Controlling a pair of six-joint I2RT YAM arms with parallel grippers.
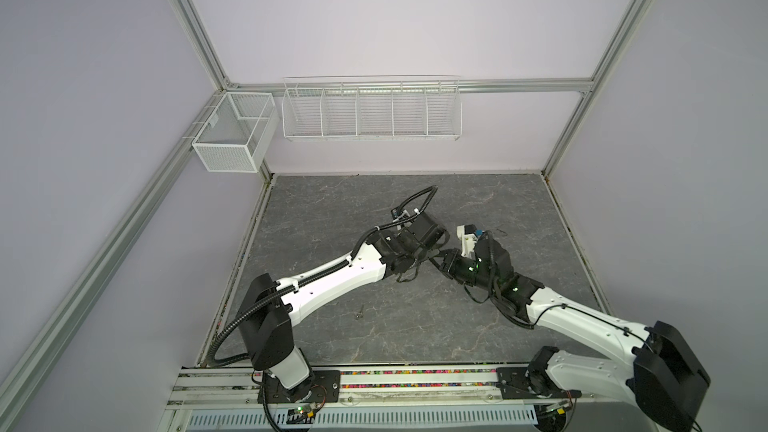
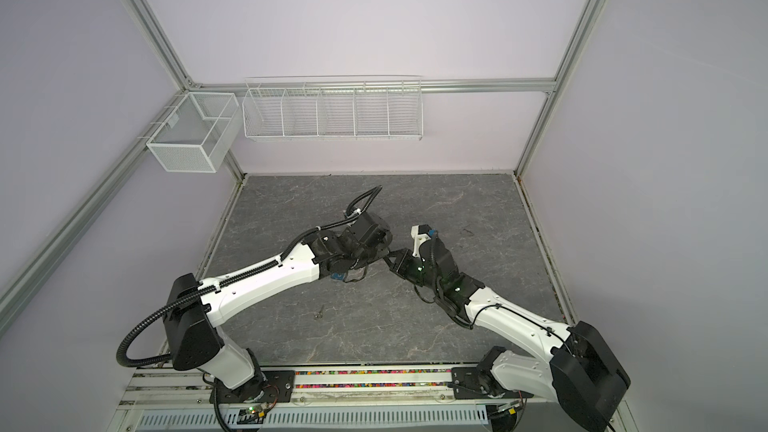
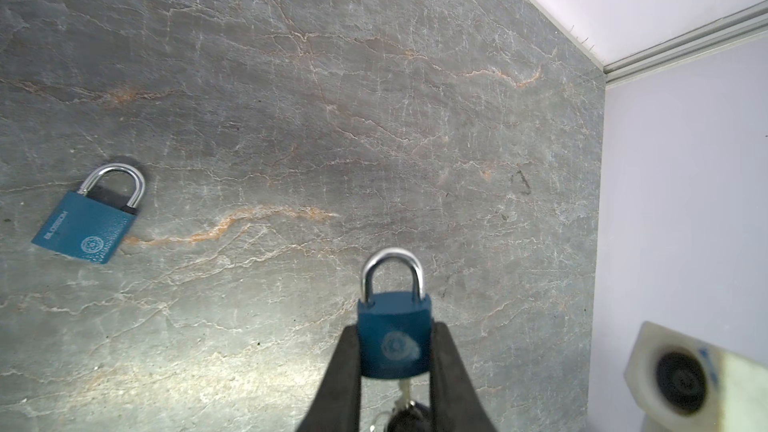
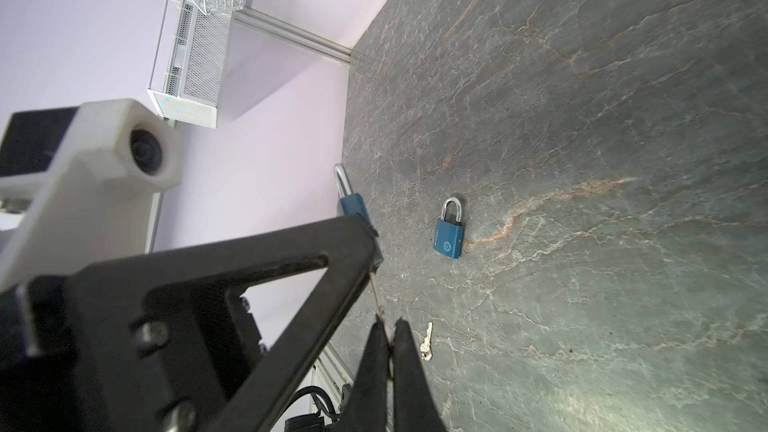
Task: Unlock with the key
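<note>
Held above the grey stone surface [image 3: 291, 118], a blue padlock [image 3: 392, 309] is pinched by its body in the left tool [image 3: 395, 326], shackle [image 3: 392, 254] pointing away, while the right tool [image 4: 389, 326], pressed together on the key [image 4: 376, 290], appears to hold its shaft lengthwise in the padlock's underside.
</note>
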